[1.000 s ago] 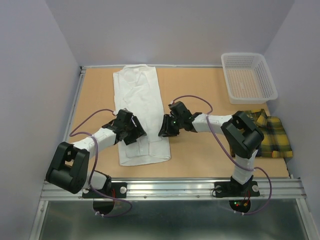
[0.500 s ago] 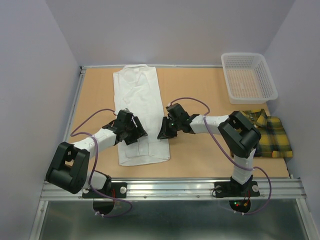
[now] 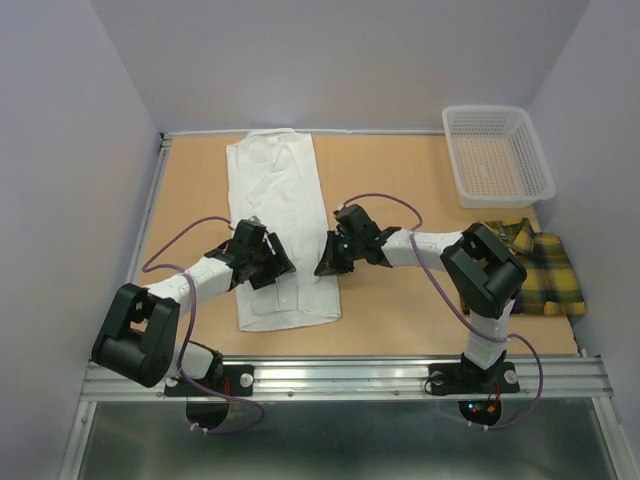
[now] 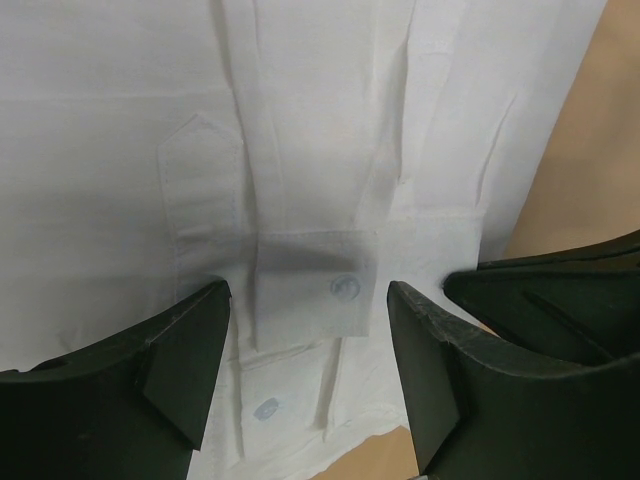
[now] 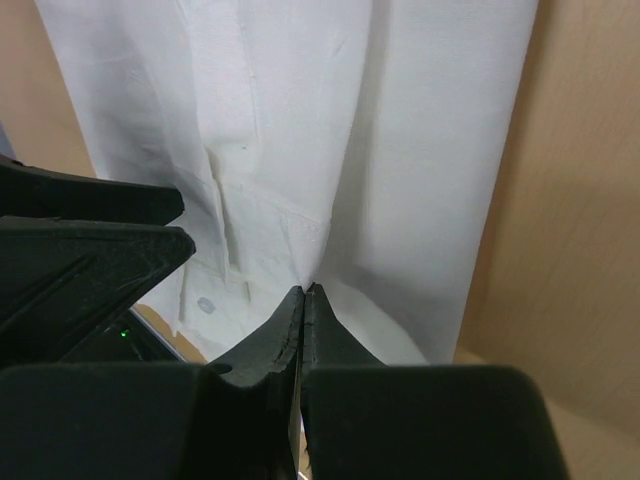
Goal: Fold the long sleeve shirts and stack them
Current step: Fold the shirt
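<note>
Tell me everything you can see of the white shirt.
The white shirt is plain thin cloth, folded into a long narrow strip lying flat on the table, collar at the far end. A buttoned cuff and pointed flap show beneath the open left hand. The right hand is shut at its right edge, apparently pinching the cloth.

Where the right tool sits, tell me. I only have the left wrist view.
Observer: The right tool is down at the right edge of the white shirt, about halfway along it.
Operator: Report its jaws.
Observer: Shut. In the right wrist view the cloth creases toward its tips, but I can't confirm that it has pinched any.
</note>
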Available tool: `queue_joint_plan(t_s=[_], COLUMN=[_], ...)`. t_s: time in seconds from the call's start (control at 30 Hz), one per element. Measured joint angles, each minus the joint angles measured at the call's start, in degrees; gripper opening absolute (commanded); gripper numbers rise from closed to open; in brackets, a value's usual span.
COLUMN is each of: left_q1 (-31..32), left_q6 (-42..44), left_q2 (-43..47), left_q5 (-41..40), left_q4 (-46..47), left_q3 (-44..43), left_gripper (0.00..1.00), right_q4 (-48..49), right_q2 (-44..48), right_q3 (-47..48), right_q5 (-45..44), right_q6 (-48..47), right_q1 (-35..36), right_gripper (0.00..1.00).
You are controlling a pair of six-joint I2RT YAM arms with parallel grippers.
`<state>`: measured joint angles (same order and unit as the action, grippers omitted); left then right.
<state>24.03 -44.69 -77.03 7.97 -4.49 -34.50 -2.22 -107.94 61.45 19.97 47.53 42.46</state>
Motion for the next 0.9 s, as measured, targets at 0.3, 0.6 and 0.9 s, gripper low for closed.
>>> queue_joint_plan(t_s=[0.3, 0.6, 0.9], left_q1=[0.0, 0.0, 0.0], left_q6=[0.31, 0.33, 0.31], left_q2=[0.0, 0.0, 0.63], left_q5=[0.15, 0.17, 0.37], left_q4=[0.02, -0.02, -1.01], left_q3=[0.0, 0.0, 0.0], left_gripper=[0.76, 0.76, 0.76], right_q4=[0.04, 0.07, 0.04], right_q2=[5.01, 7.93, 8.28], right_q3=[-0.04, -3.5, -4.2], right_q5=[0.11, 0.59, 1.77], right_q6=[2.29, 4.48, 6.86], right_q1=[0.0, 0.09, 1.27], right_gripper=[0.01, 0.01, 0.01])
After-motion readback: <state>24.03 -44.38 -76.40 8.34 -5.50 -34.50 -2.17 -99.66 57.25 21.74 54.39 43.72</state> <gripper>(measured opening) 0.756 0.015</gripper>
